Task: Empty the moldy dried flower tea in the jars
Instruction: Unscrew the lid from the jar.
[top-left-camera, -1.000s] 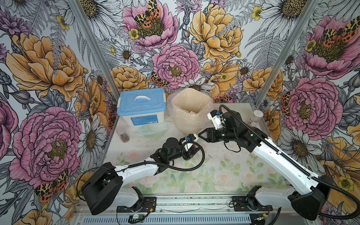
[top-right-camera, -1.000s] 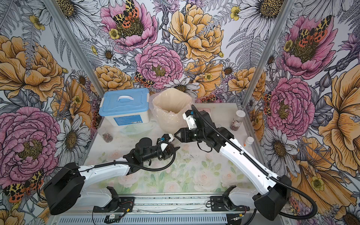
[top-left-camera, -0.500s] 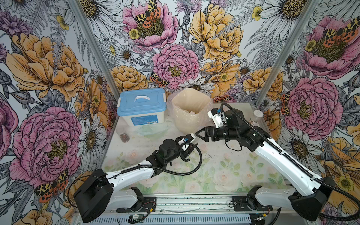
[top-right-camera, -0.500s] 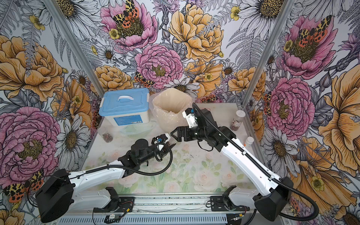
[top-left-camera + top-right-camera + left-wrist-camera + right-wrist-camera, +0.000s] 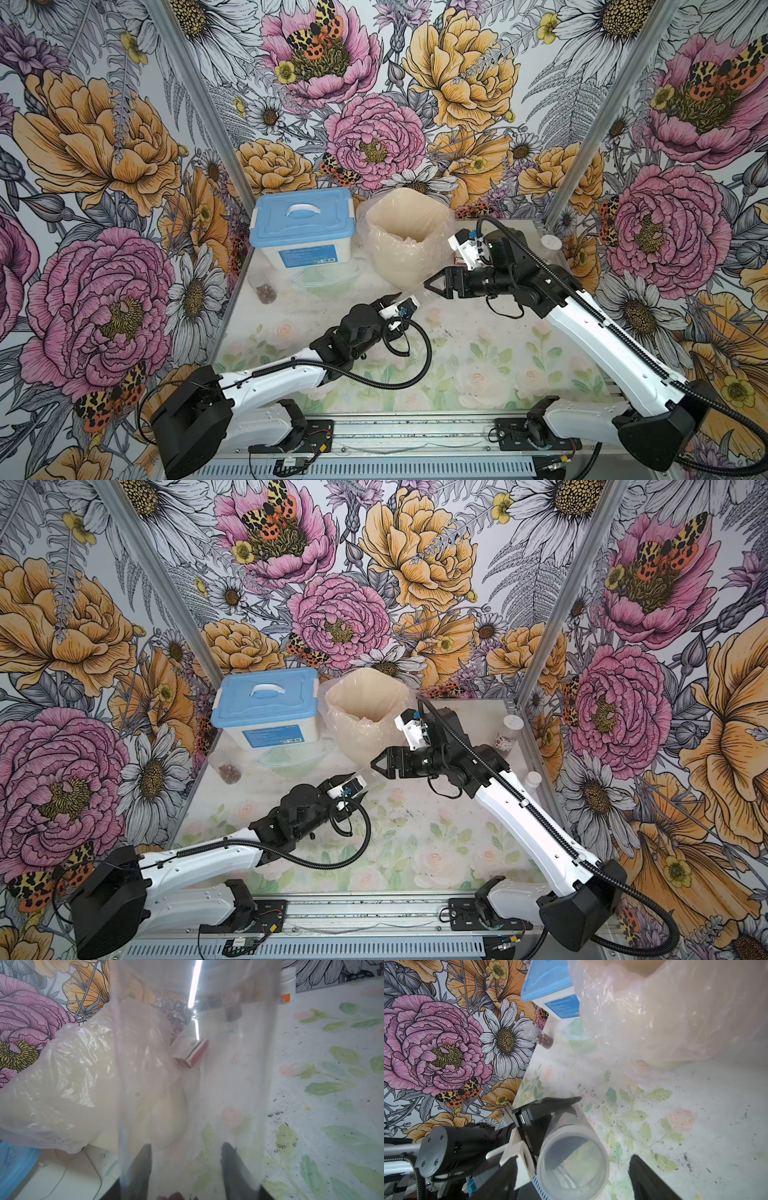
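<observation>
While L jaws stay clamped on clear jar [image 5: 571, 1125], R jaws now apart, still at its far end

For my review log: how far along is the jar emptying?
Done: nothing I can confirm. In hand: the left gripper clamps a slim jar on its side, dark bits at its base; the right gripper stands open at its far end. Left: the jar of buds near the blue-lidded box and the lidded labelled jar.
</observation>
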Controlling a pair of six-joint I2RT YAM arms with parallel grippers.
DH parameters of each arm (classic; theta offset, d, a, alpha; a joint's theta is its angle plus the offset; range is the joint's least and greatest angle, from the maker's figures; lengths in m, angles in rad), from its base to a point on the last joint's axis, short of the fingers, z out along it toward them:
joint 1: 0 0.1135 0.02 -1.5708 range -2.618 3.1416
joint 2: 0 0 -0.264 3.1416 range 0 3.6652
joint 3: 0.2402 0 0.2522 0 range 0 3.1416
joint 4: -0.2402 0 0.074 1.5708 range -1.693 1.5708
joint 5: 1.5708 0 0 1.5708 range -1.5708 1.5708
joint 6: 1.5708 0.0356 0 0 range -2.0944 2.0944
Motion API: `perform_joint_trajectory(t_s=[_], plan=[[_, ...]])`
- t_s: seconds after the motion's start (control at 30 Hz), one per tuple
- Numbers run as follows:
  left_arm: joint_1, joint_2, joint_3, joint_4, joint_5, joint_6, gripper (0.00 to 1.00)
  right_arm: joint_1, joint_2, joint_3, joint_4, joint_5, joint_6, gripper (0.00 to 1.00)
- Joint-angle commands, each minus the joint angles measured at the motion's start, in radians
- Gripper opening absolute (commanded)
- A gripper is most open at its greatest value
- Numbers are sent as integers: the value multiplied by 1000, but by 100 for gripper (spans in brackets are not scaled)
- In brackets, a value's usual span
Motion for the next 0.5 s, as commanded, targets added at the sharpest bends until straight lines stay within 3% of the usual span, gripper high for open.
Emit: perform_joint_trajectory(t_s=[0.0, 0.47], plan=[[-10, -20, -15, 4, -66, 37, 43, -6, 22, 19, -23, -29, 6, 79], [-31, -9, -7, -11, -58, 57, 43, 1, 48, 6, -23, -51, -24, 58]])
